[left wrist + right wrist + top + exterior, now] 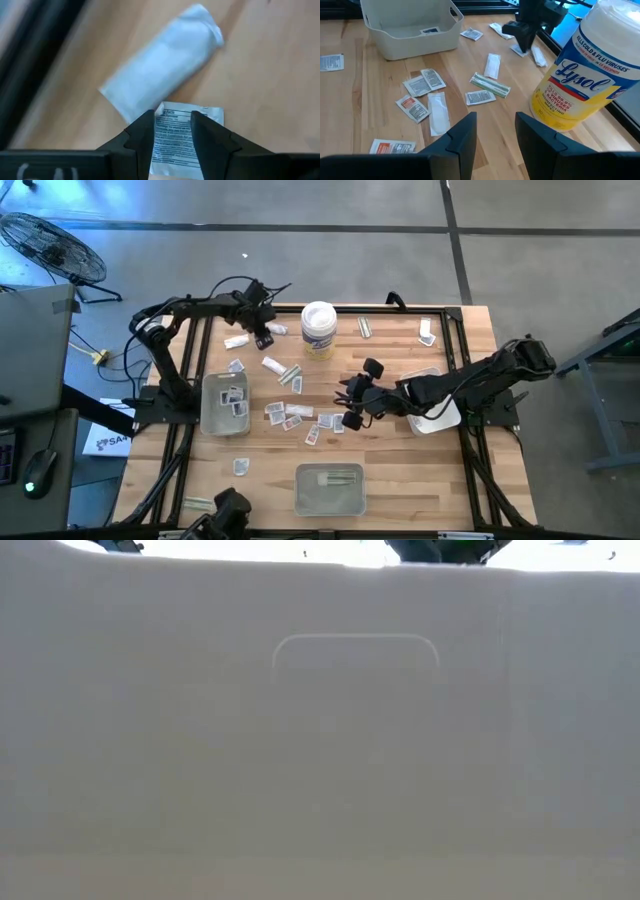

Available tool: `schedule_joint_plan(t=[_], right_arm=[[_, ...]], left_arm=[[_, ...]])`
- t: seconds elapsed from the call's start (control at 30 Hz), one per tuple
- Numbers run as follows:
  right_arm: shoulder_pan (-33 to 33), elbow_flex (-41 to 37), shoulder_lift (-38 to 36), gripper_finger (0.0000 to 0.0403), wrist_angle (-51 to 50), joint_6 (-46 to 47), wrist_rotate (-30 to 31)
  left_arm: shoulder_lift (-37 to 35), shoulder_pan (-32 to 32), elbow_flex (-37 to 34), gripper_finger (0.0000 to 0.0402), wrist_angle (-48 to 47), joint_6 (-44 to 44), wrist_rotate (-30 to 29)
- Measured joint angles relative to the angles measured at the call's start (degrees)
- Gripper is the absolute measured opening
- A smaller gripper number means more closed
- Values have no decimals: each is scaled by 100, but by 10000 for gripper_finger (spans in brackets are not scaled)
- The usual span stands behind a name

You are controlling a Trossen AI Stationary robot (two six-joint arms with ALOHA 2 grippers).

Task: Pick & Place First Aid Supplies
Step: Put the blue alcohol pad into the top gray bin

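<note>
High view: left gripper (264, 332) sits low at the table's (400, 480) far left corner over loose packets; right gripper (352, 406) hovers mid-table above the central scatter of first aid supplies (300, 416), with the wipes tub (318, 328) beyond it. Low view: blocked by a pale surface, nothing usable. Left wrist view: fingers (142, 135) spread, straddling a printed packet (172, 137) flat on the wood, a white wrapper (162, 62) just beside it. Judgement: descend square, close only on the printed packet, avoid catching the wrapper. Right wrist view: jaws spread, holding nothing; packets lie ahead near a grey tray (410, 27). Judgement: keep this arm waiting clear of the left arm.
</note>
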Motion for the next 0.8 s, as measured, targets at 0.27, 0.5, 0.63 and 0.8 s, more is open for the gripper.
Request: schedule_joint_plan(t=[0.27,0.5,0.63,0.8], right_arm=[[-67,0,0,129,-73,-83,10],[-197,0,0,129,-82,-76,7],[-193,0,0,129,-82,-77,3],[-185,0,0,129,-99,-60,1]], left_arm=[[-164,0,-5,127,-753,-33,-140],[-467,0,-6,127,-721,168,59],[-467,2,-29,127,-668,538,45],[-467,4,-196,127,-347,878,68]])
